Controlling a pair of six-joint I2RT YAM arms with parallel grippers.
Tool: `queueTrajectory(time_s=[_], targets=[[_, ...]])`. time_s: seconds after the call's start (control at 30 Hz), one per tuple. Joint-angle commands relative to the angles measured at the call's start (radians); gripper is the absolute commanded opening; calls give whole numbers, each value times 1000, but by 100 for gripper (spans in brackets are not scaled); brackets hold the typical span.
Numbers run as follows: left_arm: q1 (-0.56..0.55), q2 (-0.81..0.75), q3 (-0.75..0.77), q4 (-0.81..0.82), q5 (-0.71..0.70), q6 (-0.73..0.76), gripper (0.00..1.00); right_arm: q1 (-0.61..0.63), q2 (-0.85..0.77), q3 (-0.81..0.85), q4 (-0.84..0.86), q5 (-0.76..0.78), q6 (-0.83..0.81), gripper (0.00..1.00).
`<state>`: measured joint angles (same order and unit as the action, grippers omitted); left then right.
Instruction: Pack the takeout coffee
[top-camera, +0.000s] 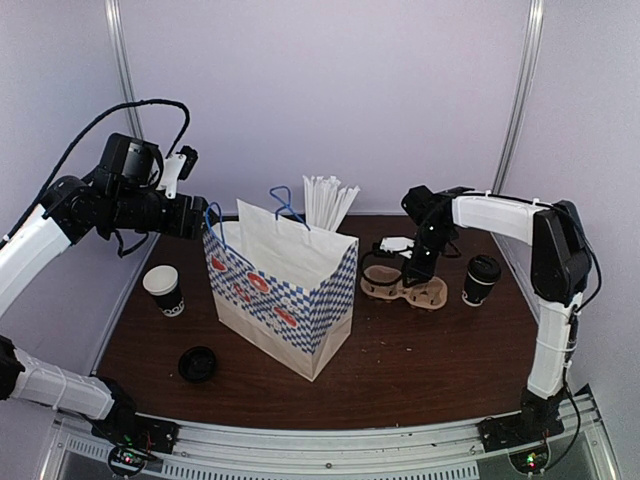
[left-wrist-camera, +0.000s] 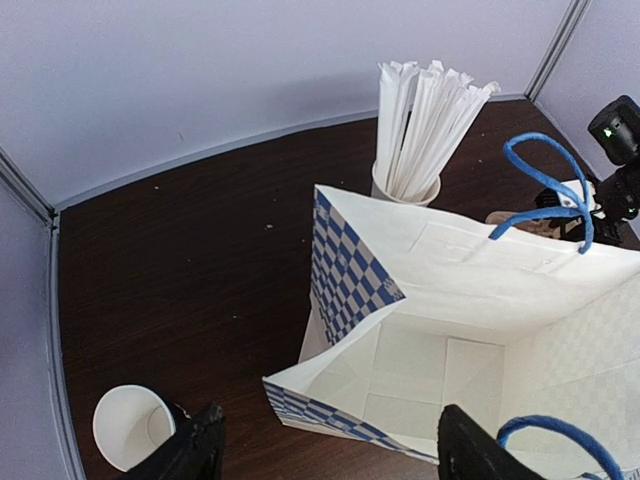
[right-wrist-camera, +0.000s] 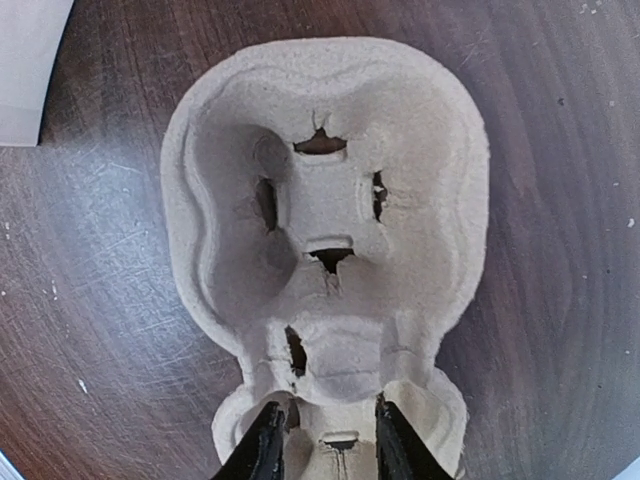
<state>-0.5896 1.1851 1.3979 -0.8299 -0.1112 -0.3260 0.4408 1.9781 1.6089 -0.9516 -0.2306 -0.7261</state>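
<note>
Your left gripper (left-wrist-camera: 330, 432) has its fingers (left-wrist-camera: 190, 455) spread wide and holds nothing. It hangs over the near-left rim of the paper bag (top-camera: 285, 295), whose mouth stands open with its white floor showing. Your right gripper (right-wrist-camera: 322, 440) is narrow, its fingers (right-wrist-camera: 262, 445) either side of the middle ridge of the pulp cup carrier (right-wrist-camera: 325, 210); you can't tell whether they press it. The takeout coffee (top-camera: 481, 280) stands upright with its lid on near the table's (top-camera: 420, 370) right edge, just right of the carrier and apart from it. Neither gripper touches it. Bare table runs along the near edge, right of the loose black lid (top-camera: 198, 363). The lidless cup (top-camera: 163, 290) stands by the left edge and the cup of straws (left-wrist-camera: 420, 120) behind the bag. The bag has blue checks and red marks; that print and the cup lettering are too small to read.
</note>
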Motion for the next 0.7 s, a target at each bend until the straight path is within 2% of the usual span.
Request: queueTrajectory(time_s=[0.0, 0.5, 0.67], targets=[[8, -2, -2, 45, 10, -8, 74, 2, 52, 45, -48, -18, 8, 33], [9, 5, -2, 43, 5, -7, 74, 1, 106, 79, -36, -20, 16, 33], [8, 5, -5, 43, 8, -8, 74, -2, 94, 68, -9, 5, 25, 37]])
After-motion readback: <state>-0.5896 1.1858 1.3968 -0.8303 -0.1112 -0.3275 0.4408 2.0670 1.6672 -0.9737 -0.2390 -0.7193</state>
